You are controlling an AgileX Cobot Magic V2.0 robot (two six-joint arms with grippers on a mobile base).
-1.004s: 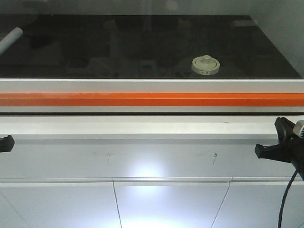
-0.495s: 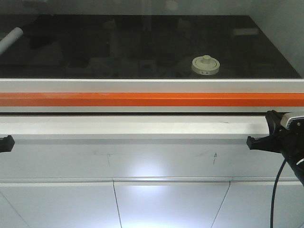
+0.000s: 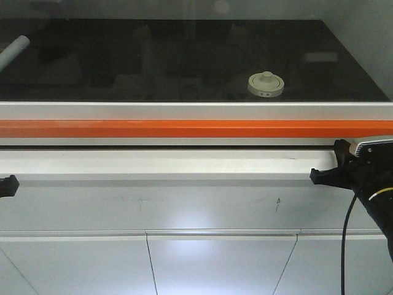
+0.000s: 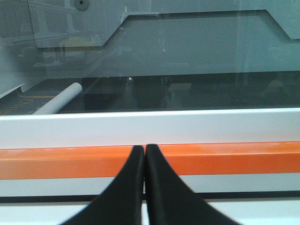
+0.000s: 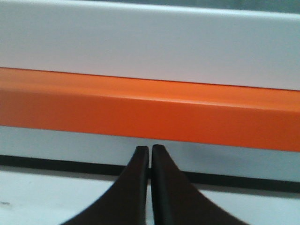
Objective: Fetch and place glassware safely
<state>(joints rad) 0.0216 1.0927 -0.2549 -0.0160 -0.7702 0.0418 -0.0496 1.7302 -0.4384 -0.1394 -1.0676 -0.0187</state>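
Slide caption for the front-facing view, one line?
Round cream-white device with a knob on the dark surface beyond the orange bar; right tool near the white ledge, left tool at frame edge.

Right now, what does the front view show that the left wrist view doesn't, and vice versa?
Front only: the round cream-white device with a knob on the dark surface, the right pincer, and the cabinet doors below. Left wrist only: the left pincer seen close, fingers shut, and a grey back panel. Both: the orange bar and the white tube at far left.
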